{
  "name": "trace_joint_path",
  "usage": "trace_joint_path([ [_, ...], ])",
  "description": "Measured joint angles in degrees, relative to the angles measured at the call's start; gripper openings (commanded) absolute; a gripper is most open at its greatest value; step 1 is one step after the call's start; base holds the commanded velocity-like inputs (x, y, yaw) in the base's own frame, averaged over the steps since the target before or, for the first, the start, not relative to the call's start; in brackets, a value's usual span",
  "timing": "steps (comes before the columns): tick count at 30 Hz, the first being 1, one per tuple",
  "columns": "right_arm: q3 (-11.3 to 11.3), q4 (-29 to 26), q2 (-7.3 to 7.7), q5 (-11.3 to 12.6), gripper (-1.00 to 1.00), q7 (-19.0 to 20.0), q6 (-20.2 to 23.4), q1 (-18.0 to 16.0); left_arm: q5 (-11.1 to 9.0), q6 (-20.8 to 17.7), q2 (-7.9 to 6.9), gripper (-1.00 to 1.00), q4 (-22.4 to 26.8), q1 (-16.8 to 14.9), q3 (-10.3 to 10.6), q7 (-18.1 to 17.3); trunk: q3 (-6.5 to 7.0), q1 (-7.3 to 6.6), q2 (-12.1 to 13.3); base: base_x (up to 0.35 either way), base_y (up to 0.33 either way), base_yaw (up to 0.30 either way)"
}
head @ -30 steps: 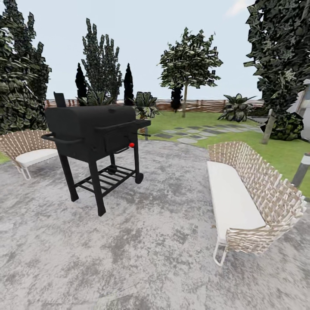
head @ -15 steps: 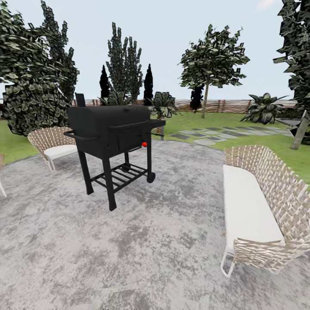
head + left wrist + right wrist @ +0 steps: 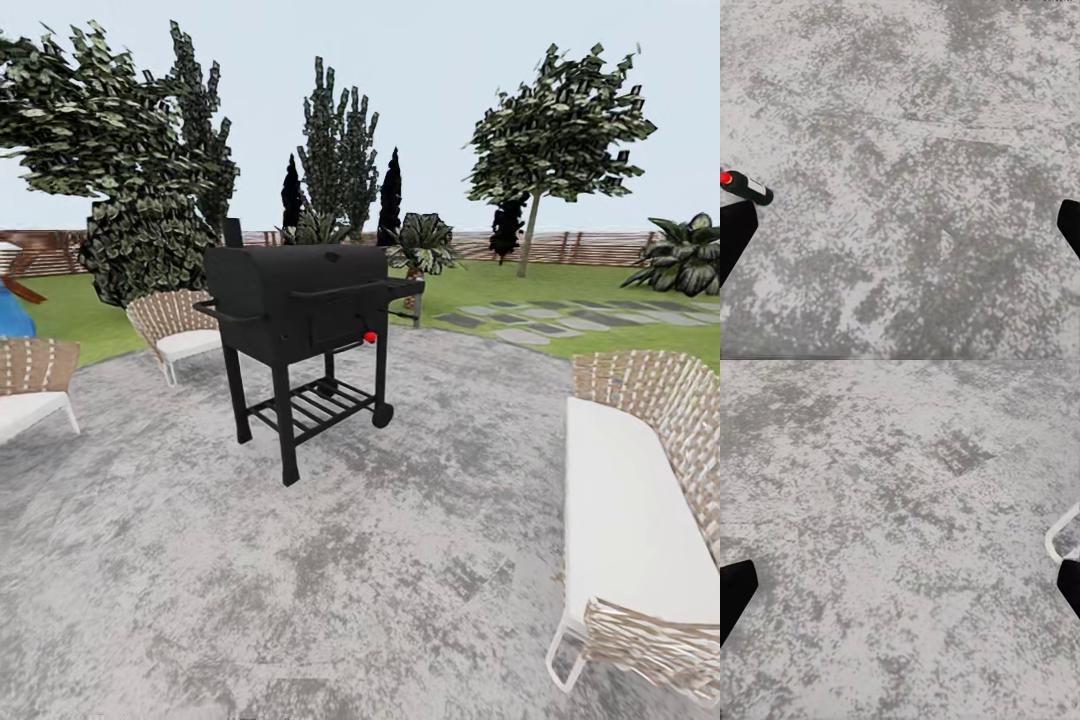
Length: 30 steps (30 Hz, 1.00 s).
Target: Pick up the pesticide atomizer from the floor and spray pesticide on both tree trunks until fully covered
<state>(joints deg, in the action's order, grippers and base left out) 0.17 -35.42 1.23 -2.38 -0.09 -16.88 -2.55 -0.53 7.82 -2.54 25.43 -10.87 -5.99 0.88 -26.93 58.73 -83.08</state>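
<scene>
The long wicker bench (image 3: 640,520) on the right of the paving is cut off by the head view's border, as is the wicker chair (image 3: 30,385) at the far left, and a blue shape behind that chair is too clipped to name. In the left wrist view the pesticide atomizer (image 3: 747,188) stands upright on the floor (image 3: 915,150), red top toward the picture border, just beside one dark fingertip of the left hand (image 3: 900,236); the two fingertips show far apart at opposite borders, so that hand is spread wide with nothing between them. The right hand (image 3: 900,589) is likewise spread wide over bare paving, a bit of white tubular frame (image 3: 1059,534) showing near one fingertip.

The grey mottled paving ends in a curved edge against the lawn (image 3: 480,285), with a brown slat fence (image 3: 590,248) beyond. A black barbecue grill (image 3: 305,320) stands mid-paving, another wicker chair (image 3: 180,325) behind it near the curved edge. Stepping stones (image 3: 560,322) cross the grass. One pale-trunked tree (image 3: 555,130) rises near the fence; its trunk (image 3: 527,240) is small and distant.
</scene>
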Motion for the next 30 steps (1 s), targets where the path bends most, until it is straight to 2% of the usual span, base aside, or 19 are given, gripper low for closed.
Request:
trace_joint_path([
  [30, 0.00, 0.00, 0.00, -0.01, 1.00, 0.00, 0.01, 0.00, 0.06, 0.00, 0.08, 1.00, -0.03, -0.01, 0.01, 0.00, 0.00, 0.00, 0.00, 0.001, 0.000, 0.279],
])
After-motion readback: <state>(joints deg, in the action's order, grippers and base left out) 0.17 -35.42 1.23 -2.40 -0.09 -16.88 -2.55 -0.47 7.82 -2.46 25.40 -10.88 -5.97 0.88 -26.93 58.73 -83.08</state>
